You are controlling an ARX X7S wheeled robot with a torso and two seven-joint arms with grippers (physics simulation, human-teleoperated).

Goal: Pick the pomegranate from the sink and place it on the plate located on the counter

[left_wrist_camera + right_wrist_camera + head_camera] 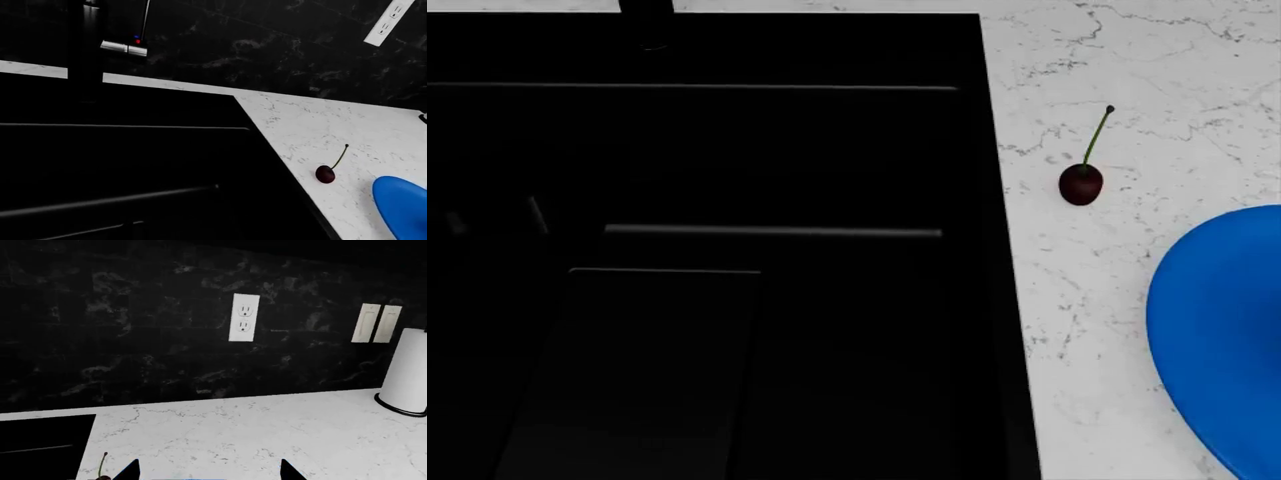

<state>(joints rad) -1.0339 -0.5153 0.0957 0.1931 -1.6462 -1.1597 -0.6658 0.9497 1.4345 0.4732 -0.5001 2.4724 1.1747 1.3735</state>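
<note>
No pomegranate shows in any view. The black sink [694, 200] fills the left of the head view, and its inside is too dark to read. It also shows in the left wrist view [120, 165]. The blue plate [1228, 330] lies on the white marble counter [1121, 60] to the sink's right, cut off by the frame edge. It also shows in the left wrist view [403, 205]. My right gripper [208, 471] is open and empty above the counter by the plate, with only its dark fingertips [128, 471] showing. My left gripper's jaws are lost against the black sink.
A small dark cherry [1080, 183] with a thin stem lies on the counter between sink and plate. The faucet [123, 47] stands behind the sink. The black backsplash carries a wall outlet [243, 317] and switches [377, 322]. A paper towel roll [407, 375] stands at the far right.
</note>
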